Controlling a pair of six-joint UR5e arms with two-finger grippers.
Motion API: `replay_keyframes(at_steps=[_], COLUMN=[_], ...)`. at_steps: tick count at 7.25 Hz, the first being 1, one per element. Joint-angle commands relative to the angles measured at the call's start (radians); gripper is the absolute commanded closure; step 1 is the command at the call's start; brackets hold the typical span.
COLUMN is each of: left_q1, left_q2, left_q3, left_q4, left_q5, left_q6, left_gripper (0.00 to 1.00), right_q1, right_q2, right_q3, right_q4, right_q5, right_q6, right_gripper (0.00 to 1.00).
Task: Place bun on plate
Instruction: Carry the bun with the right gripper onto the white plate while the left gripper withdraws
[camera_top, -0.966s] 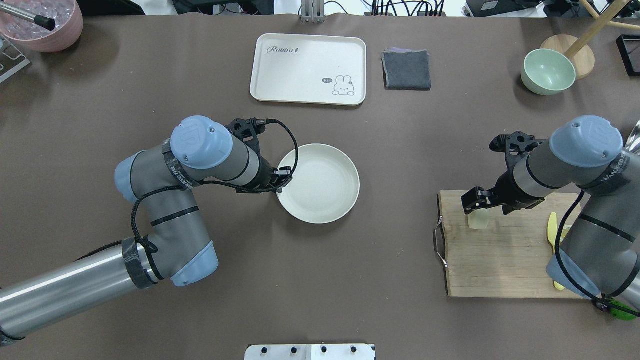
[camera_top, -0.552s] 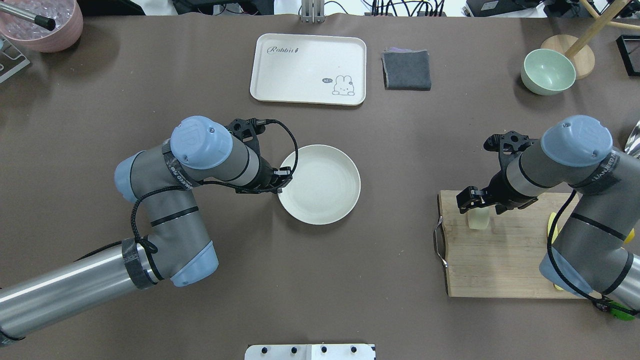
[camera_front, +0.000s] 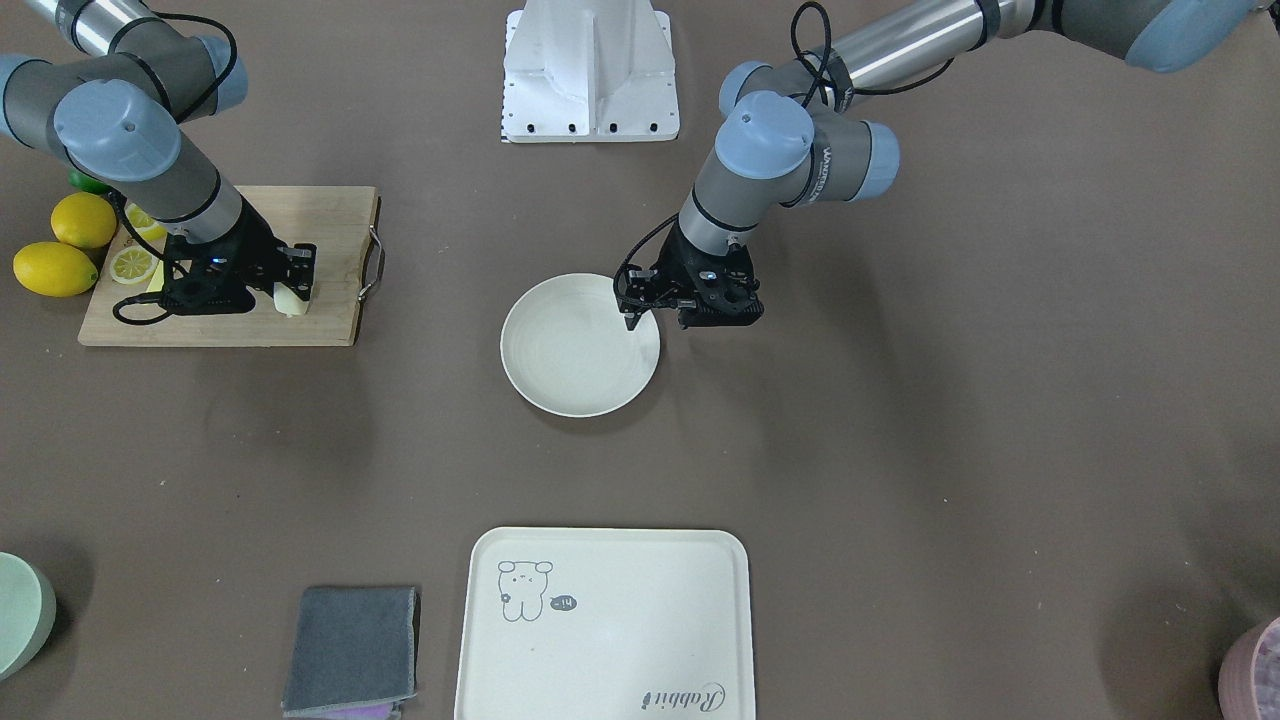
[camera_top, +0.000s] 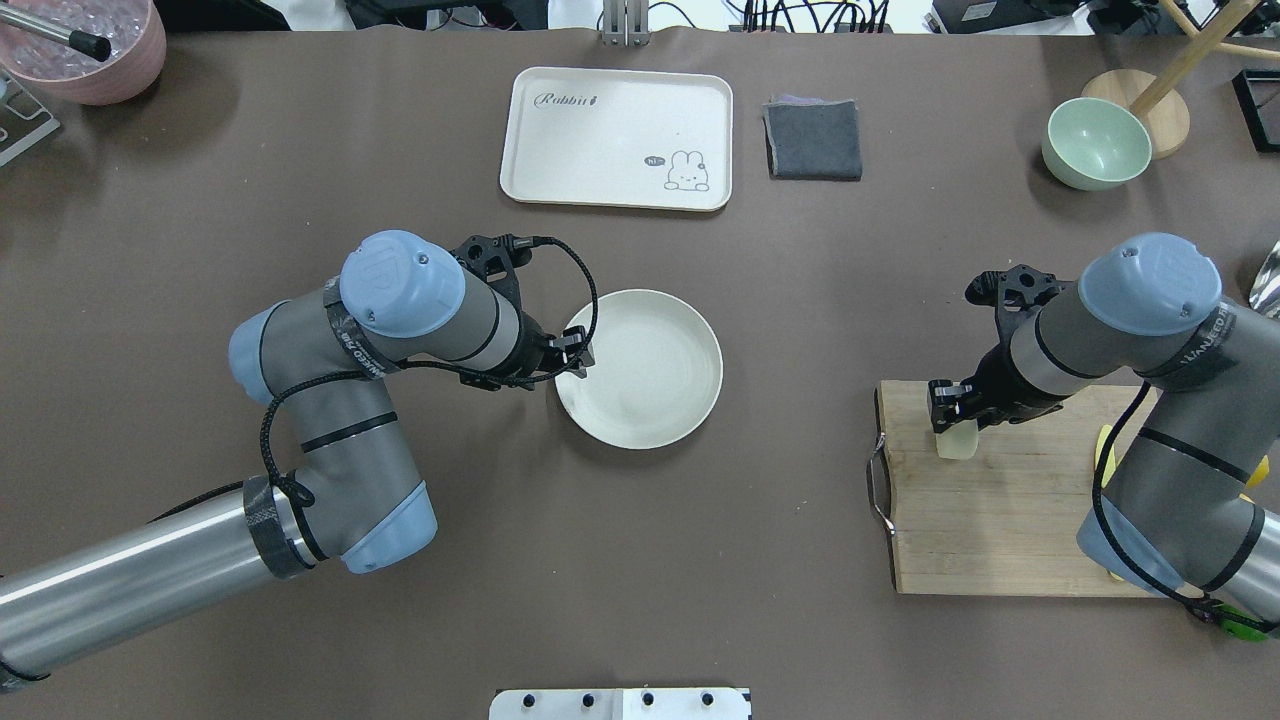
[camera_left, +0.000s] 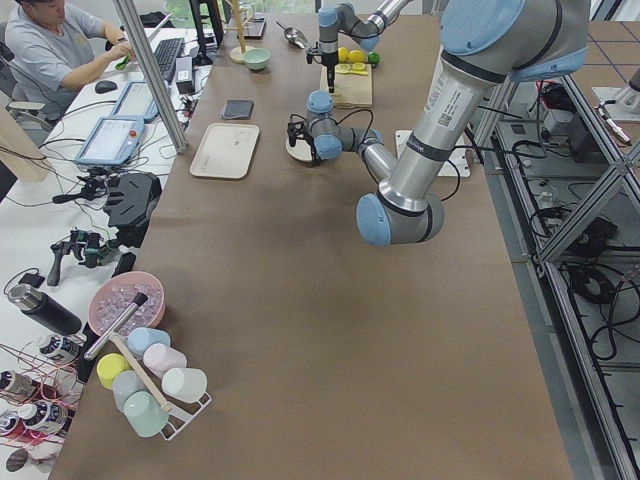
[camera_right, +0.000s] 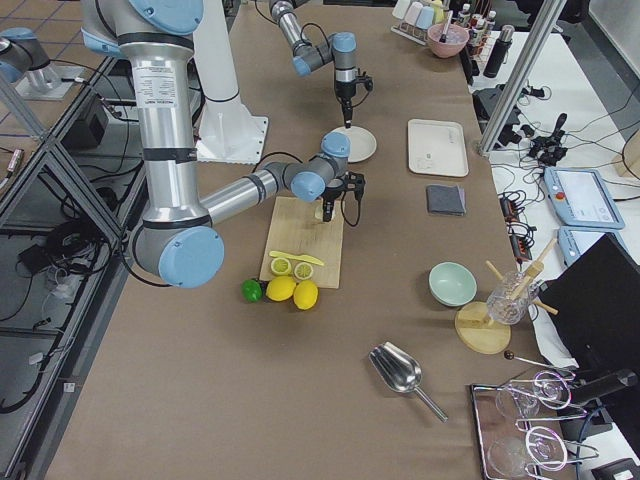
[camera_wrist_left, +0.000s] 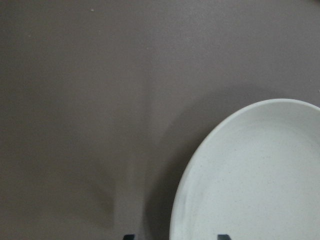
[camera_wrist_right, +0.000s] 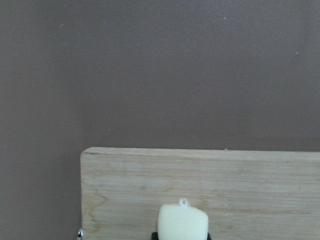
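Narrowing onto bun (camera_top: 957, 445), right tool (camera_top: 952, 420) is now clamping it — ready for lifting; left tool (camera_top: 578, 362) is waiting open at plate (camera_top: 655, 405).

We find a broad strip of bare table (camera_top: 800, 420) between the plate (camera_top: 650, 385) and the cutting board (camera_top: 1000, 520); a gripper can pass there unhindered. The left gripper (camera_top: 578, 364), fingers parted astride the rim, blocks the plate's side toward the robot's left. The remaining rim stands free. The board's metal handle (camera_top: 870, 485) juts toward the plate. The right gripper (camera_top: 948, 408), clasped on the bun (camera_top: 957, 442), occupies that near board edge. The tray (camera_top: 617, 138) and grey cloth (camera_top: 813, 140) lie well beyond the plate.
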Motion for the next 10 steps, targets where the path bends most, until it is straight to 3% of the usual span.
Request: replay_keyframes(at_steps=[1, 2, 4, 6, 7, 9, 10], left_q1=[-0.002, -0.011, -0.035, -0.060, -0.077, -0.144, -0.155], left_q2=[0.006, 0.015, 0.225, 0.414, 0.478, 0.580, 0.582], left_q3=[-0.019, -0.050, -0.259, -0.387, -0.406, -0.392, -0.374], left_q4=[0.000, 0.000, 0.000, -0.002, -0.009, -0.064, -0.071], left_q5=[0.000, -0.002, -0.011, -0.043, -0.061, -0.139, -0.144], left_q6=[0.000, 0.001, 0.010, 0.074, 0.157, 0.222, 0.263], left_gripper=[0.15, 0.15, 0.15, 0.11, 0.03, 0.03, 0.03], right_q1=[0.006, 0.020, 0.014, -0.036, -0.095, -0.142, -0.161], right_q2=[0.020, 0.059, 0.220, 0.453, 0.542, 0.662, 0.678], right_q3=[0.015, 0.017, -0.006, -0.118, -0.185, -0.328, -0.351], right_q4=[-0.005, -0.008, -0.063, -0.155, -0.154, -0.149, -0.146], right_q5=[0.009, 0.009, -0.004, -0.048, -0.138, -0.181, -0.212], right_q6=[-0.001, -0.001, 0.003, 0.056, 0.111, 0.143, 0.148], right_gripper=[0.75, 0.74, 0.73, 0.70, 0.70, 0.68, 0.68])
